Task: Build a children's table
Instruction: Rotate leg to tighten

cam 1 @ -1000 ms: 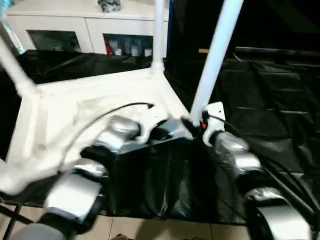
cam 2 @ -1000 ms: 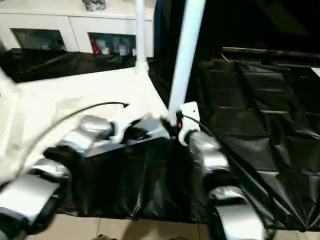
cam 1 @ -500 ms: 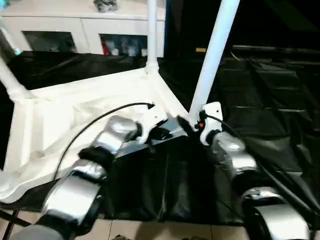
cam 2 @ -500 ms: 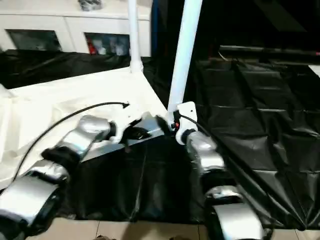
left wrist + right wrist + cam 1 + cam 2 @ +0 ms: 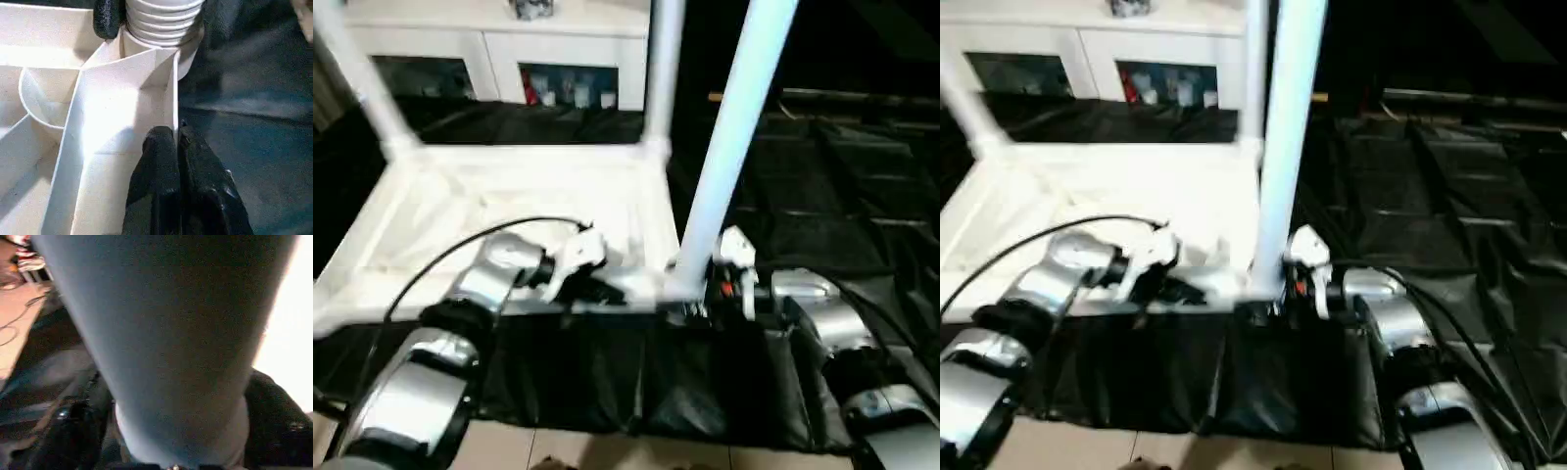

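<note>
The white tabletop (image 5: 524, 201) lies upside down on black sheeting (image 5: 842, 186), its ribbed underside facing up like a shallow tray. Thin walls divide it into compartments, and the left wrist view shows a round socket (image 5: 41, 98) among the ribs with nothing in it. Three corner sockets hold legs: the near-right leg (image 5: 729, 137) rises tall and slightly tilted, the far-right leg (image 5: 663, 69) stands upright, and the far-left leg (image 5: 362, 83) leans toward the left. The ribbed foot of the near-right leg (image 5: 164, 22) sits in its corner socket.

The tabletop's near edge lies back from the near edge of the sheeted surface, with a wide band of black sheeting between it and the pale floor (image 5: 607, 450). To the right the black sheeting stretches wide and flat. Beyond the far edge stands a white cabinet (image 5: 499, 49) with glass doors and small items inside.

The left gripper (image 5: 177, 139) has its two black fingers pressed together, pinching the thin near rim wall of the tabletop just left of the near-right corner. The right gripper (image 5: 690, 294) sits at the base of the near-right leg, its fingers (image 5: 80, 431) spread to either side of the tube, which passes between them.
</note>
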### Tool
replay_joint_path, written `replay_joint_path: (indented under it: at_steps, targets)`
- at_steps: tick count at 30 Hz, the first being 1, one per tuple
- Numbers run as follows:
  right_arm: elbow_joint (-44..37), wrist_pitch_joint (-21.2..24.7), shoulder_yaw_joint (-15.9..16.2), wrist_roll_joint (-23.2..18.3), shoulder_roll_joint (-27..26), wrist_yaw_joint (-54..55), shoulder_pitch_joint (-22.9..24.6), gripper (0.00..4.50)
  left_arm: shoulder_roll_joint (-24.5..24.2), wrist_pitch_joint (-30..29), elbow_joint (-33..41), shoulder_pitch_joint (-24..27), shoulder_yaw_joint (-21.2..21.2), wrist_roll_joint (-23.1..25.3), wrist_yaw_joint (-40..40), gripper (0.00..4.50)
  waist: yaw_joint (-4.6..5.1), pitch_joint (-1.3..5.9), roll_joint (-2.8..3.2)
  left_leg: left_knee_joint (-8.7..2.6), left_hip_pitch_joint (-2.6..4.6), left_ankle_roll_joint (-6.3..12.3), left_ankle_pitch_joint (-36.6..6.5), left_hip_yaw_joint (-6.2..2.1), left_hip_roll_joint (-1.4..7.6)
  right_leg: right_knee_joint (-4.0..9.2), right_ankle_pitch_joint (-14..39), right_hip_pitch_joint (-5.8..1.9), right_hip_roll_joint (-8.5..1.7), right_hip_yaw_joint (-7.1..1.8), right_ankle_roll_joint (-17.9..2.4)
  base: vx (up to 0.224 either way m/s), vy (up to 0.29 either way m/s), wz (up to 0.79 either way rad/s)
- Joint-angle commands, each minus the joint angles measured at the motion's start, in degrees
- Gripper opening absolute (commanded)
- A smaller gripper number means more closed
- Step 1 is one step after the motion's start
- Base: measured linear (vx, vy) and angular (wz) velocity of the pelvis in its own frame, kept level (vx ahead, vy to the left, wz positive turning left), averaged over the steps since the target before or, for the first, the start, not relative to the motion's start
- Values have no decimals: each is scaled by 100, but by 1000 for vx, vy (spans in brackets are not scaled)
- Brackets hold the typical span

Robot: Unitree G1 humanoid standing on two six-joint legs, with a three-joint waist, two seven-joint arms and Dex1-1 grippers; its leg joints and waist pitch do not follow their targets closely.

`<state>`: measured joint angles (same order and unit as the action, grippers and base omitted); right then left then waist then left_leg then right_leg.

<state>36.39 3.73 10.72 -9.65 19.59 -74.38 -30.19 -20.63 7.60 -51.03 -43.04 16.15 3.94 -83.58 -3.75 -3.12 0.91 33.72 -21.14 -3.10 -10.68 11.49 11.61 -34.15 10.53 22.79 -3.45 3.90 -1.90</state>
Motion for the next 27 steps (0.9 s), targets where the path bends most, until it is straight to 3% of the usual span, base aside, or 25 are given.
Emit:
replay_joint_path:
  at_steps: [1,4,8,11,14,15,16,18,19,20,21,24,27]
  targets:
    - [-137,125,175,1,96,-293,14,332,-36,83,124,41,162,6,-253,0,-9,387,24,-379,107,319,-1072,-111,258,359,844,-289,-493,-280,-1436,0,0,0]
    - [-211,216,219,1,120,-353,37,314,-54,117,104,42,169,26,-282,0,-28,405,19,-360,95,373,-888,-104,246,324,527,-301,-484,-277,-1480,0,0,0]
    - [-263,392,185,-34,14,-169,96,287,-20,73,65,33,129,22,-191,0,-47,397,11,-359,99,371,-912,-102,244,335,624,-297,-496,-274,-1463,0,0,0]
    - [-143,387,9,52,-254,567,146,285,133,-88,-44,-44,31,99,441,0,-50,379,12,-373,111,285,-1028,-104,252,369,929,-277,-503,-275,-1390,0,0,0]
    - [74,246,-134,247,-472,1419,107,281,288,-259,-178,-151,-50,178,1034,0,-11,351,-6,-392,143,89,-1281,-112,231,437,1588,-243,-508,-277,-1226,0,0,0]
    - [306,166,-306,345,-699,2223,46,281,458,-387,-286,-249,-124,163,1442,0,11,338,-3,-400,153,21,-1364,-125,220,468,1874,-232,-519,-278,-1145,0,0,0]
    - [451,172,-425,345,-852,2669,-4,280,579,-503,-326,-303,-155,167,1693,0,47,318,40,-403,169,-41,-1514,-142,200,513,2216,-215,-527,-274,-1059,0,0,0]
    - [697,176,-605,355,-1125,3448,-109,280,812,-694,-392,-403,-208,196,2200,0,112,323,11,-428,150,-108,-1569,-171,202,527,2401,-229,-519,-262,-967,0,0,0]
    - [905,149,-710,394,-1347,4075,-220,279,1015,-840,-444,-487,-247,223,2629,0,135,322,10,-430,144,-124,-1586,-177,196,534,2423,-226,-516,-260,-940,0,0,0]
    - [905,149,-710,394,-1347,4075,-220,279,1015,-840,-444,-487,-247,223,2629,0,132,328,58,-422,166,-129,-1601,-173,193,542,2399,-208,-518,-262,-949,0,0,0]
    - [977,129,-738,414,-1426,4293,-264,279,1090,-892,-459,-516,-258,229,2764,0,163,333,32,-416,172,-110,-1631,-167,190,552,2282,-203,-507,-267,-987,0,0,0]
    - [1301,91,-943,323,-1764,5010,-511,279,1376,-1029,-521,-599,-318,209,3203,0,186,354,37,-395,138,17,-1467,-145,171,520,1846,-219,-500,-284,-1114,0,0,0]
    - [1391,-70,-868,427,-1973,5012,-640,279,1494,-936,-518,-584,-249,300,3272,0,173,369,32,-385,116,112,-1330,-137,169,500,1612,-246,-494,-279,-1143,0,0,0]
